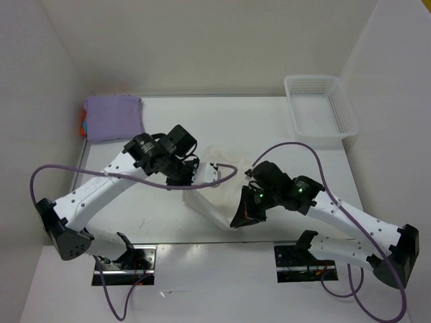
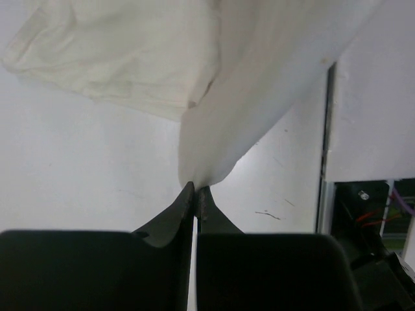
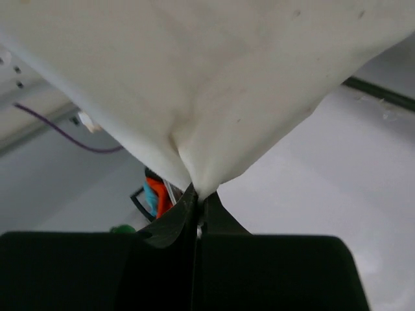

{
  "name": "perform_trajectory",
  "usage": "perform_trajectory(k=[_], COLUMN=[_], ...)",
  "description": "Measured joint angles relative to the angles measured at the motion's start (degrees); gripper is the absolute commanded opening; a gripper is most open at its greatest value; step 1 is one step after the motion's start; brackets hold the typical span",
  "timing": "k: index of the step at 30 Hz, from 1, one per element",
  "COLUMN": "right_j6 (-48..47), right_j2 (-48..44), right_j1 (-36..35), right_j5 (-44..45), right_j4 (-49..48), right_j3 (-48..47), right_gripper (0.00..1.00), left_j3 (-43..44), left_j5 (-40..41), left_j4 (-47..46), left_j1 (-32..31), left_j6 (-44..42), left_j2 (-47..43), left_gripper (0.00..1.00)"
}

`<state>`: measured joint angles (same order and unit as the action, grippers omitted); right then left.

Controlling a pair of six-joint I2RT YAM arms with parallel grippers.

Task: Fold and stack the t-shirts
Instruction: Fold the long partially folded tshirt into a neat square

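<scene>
The off-white t-shirt (image 1: 210,202) hangs bunched over the middle of the table, lifted between both arms. My left gripper (image 1: 190,179) is shut on one edge of it. In the left wrist view the fingertips (image 2: 196,191) pinch a fold of the cloth (image 2: 259,84), which rises away from them. My right gripper (image 1: 237,221) is shut on the near end; in its own view the tips (image 3: 198,194) clamp a gathered corner of the cloth (image 3: 214,78). A folded lavender t-shirt (image 1: 113,118) tops a stack at the back left, with orange and teal edges (image 1: 83,126) showing beneath it.
A white mesh basket (image 1: 320,108) stands at the back right corner. Purple cables loop off both arms. The arm mounts (image 1: 124,259) sit at the near edge, and white walls close in on the left, back and right.
</scene>
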<state>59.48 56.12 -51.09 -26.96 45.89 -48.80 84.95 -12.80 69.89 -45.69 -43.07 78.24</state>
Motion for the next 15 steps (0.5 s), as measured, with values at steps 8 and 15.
perform_trajectory(k=[8,15], right_j6=[-9.0,-20.1], right_j2=[3.0,15.3], right_j1=[20.3,33.3], right_j5=[-5.6,-10.4], right_j4=[0.7,0.0], right_j3=[0.0,-0.7], right_gripper=[0.0,0.0], left_j3=[7.8,15.9], left_j5=[-0.8,-1.6], left_j4=[-6.3,-12.9], left_j1=[7.6,10.0], left_j6=[1.6,5.8], left_j2=[12.4,23.8], left_gripper=[0.0,0.0])
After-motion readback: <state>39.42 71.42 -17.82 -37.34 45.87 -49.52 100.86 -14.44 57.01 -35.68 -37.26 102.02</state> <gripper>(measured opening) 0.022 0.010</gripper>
